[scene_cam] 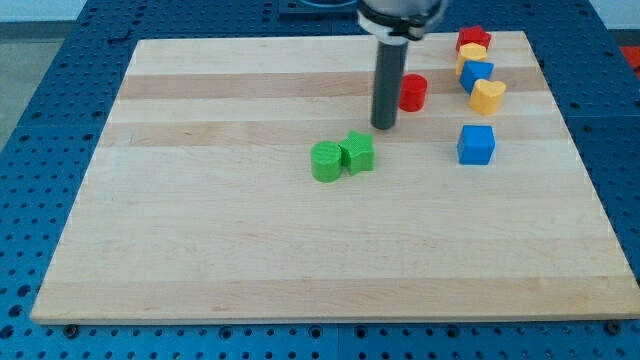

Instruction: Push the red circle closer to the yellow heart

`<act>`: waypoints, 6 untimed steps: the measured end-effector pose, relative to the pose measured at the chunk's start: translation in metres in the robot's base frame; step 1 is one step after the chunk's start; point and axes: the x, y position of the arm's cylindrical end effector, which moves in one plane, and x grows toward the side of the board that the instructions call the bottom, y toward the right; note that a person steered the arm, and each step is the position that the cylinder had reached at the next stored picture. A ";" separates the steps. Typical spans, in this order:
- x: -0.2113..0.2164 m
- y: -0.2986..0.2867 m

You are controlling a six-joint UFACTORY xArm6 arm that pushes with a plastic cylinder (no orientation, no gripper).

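The red circle [413,92] is a short red cylinder near the view's top, right of centre. The yellow heart [488,96] lies to its right, with a gap between them. My tip [383,126] is at the end of the dark rod, just left of and slightly below the red circle, close to it; the rod hides the circle's left edge. I cannot tell whether they touch.
A green circle [325,161] and a green star [357,152] sit side by side below my tip. A blue cube [476,144] lies below the heart. A blue block [476,75], a yellow block [471,53] and a red block [474,39] cluster at the top right, near the board's edge [553,80].
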 end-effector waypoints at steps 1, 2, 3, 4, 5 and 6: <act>-0.031 -0.025; -0.062 -0.030; -0.083 -0.014; -0.085 0.003; -0.080 0.016; -0.070 0.031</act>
